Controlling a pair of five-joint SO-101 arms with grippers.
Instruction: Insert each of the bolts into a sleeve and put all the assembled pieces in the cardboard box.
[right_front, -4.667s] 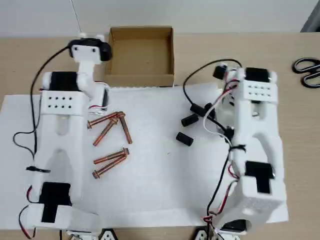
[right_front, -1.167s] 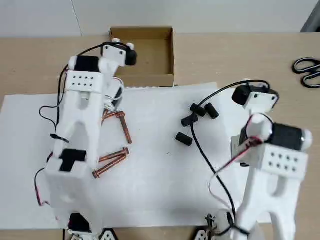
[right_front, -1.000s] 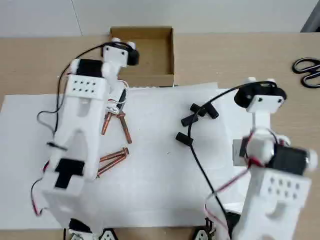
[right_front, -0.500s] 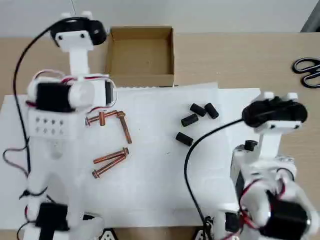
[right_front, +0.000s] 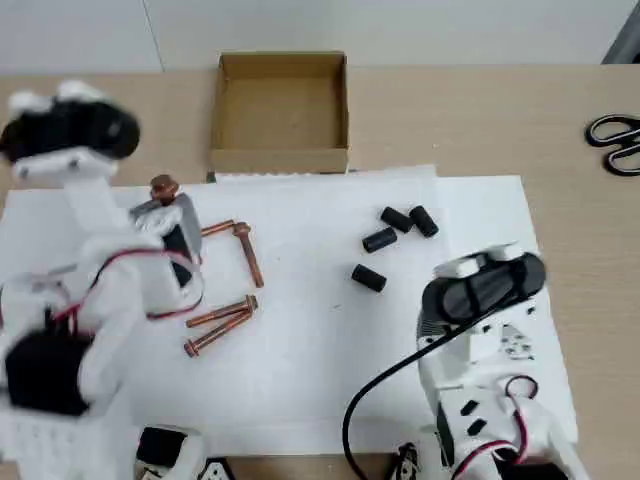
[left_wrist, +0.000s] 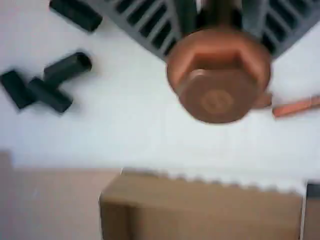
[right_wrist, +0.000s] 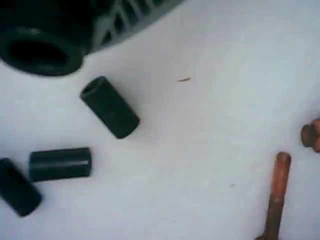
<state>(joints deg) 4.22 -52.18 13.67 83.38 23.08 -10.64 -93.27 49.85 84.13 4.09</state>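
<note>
Left gripper (right_front: 172, 205): jaws clamped on one copper bolt (left_wrist: 218, 75), held clear of the white sheet (right_front: 300, 380). The bolt's hex head faces the wrist camera.

Right gripper (right_wrist: 75, 30): closed on one black sleeve (right_wrist: 42, 50), with the open bore end visible and nothing in it.

Four loose bolts (right_front: 222, 312) lie flat on the sheet just beside the left gripper, on its side toward the right arm. Two lie close together as a pair.

Four loose sleeves (right_front: 378, 240) lie on the sheet between the two grippers, nearer the right one. Three are clustered and one lies slightly apart.

Cardboard box (right_front: 280, 158): beyond the left gripper, off the far edge of the sheet, not touching either gripper. No pieces inside.

Scissors (right_front: 612, 140): on the table well apart from the right gripper.
</note>
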